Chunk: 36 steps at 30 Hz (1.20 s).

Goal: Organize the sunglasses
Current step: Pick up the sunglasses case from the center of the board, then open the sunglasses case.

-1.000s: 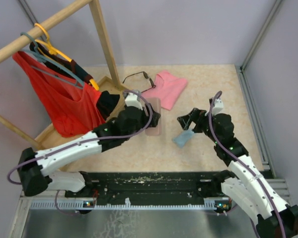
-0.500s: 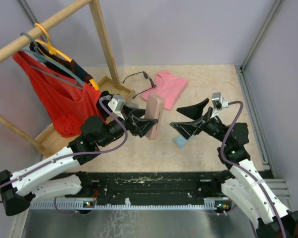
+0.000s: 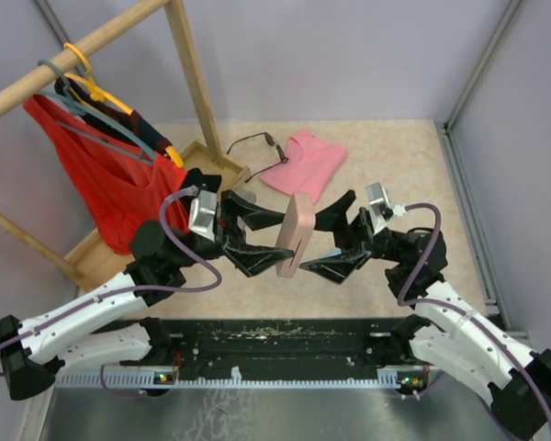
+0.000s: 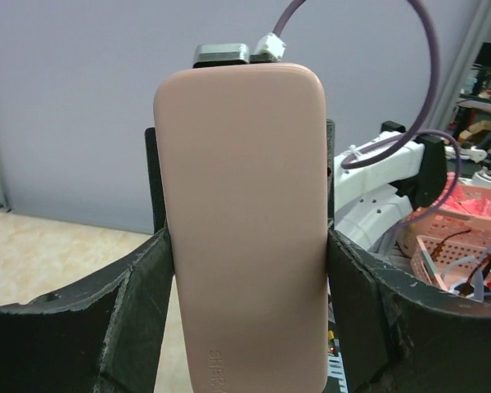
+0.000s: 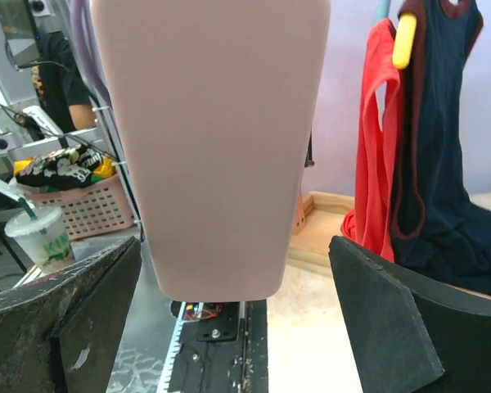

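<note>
My left gripper (image 3: 289, 246) is shut on a pink spectacle case (image 3: 297, 230) and holds it upright above the table's middle. In the left wrist view both fingers press the sides of the case (image 4: 241, 205). My right gripper (image 3: 310, 246) is open and faces the case from the right; in its wrist view its jaws stand wide on either side of the case (image 5: 213, 147) without touching it. One pair of dark wire-framed sunglasses (image 3: 255, 142) lies on the table at the back. The second pair is out of view.
A pink cloth (image 3: 308, 163) lies beside the sunglasses. A wooden rack (image 3: 191, 73) with a red garment (image 3: 119, 193) and hangers stands at the left, its base (image 3: 211, 156) close to the sunglasses. A metal frame post (image 3: 477, 73) rises at the right.
My left gripper has lifted the pink case off the table and turned it upright. My right gripper has swung left from the blue cloth, and its open jaws now flank the case.
</note>
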{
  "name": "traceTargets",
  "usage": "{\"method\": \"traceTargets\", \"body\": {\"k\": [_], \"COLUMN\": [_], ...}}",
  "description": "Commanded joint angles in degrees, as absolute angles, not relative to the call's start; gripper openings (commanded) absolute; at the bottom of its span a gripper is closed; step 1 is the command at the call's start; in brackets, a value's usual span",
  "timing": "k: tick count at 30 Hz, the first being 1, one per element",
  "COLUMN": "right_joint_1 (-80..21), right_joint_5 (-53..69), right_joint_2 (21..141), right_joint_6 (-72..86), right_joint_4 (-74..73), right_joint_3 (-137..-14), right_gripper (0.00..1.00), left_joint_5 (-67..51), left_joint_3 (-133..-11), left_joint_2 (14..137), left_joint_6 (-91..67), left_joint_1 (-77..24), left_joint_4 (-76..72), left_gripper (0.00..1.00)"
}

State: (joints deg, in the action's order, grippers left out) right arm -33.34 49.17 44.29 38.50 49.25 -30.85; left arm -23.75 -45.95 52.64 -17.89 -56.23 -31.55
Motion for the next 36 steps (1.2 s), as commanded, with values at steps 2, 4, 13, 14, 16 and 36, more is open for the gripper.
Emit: {"method": "traceTargets", "body": {"k": [2,4,13,14,16,36], "right_joint_1": [-35.3,-35.9,-37.0,-37.1,-37.4,-41.0], "right_joint_5": [51.3,52.6,49.3,48.7,48.0,46.1], "right_joint_2": [45.5,46.1,45.3,45.1,44.5,46.0], "right_joint_6": [38.9,40.9,42.8,42.5,41.5,38.2], "right_joint_4": [59.2,62.6,63.0,62.3,60.1,54.4], "right_joint_3": [-33.5,-33.6,-34.0,-34.1,-34.4,-36.7], "right_gripper": [0.97,0.97,0.97,0.96,0.96,0.81], "left_joint_5": [-30.8,-31.7,-32.2,-32.0,-31.5,-30.4], "left_joint_3": [-47.5,-47.9,-47.6,-47.6,-47.6,-48.3], "left_joint_2": [52.3,52.5,52.9,53.0,53.1,53.8], "left_joint_6": [-17.9,-18.0,-17.9,-17.9,-17.8,-17.0], "left_joint_1": [-56.0,-56.0,-56.0,-56.0,-56.0,-56.0], "left_joint_4": [-39.8,-40.0,-40.2,-40.2,-40.3,-38.7], "left_gripper": [0.00,0.00,0.00,0.00,0.00,0.00]}}
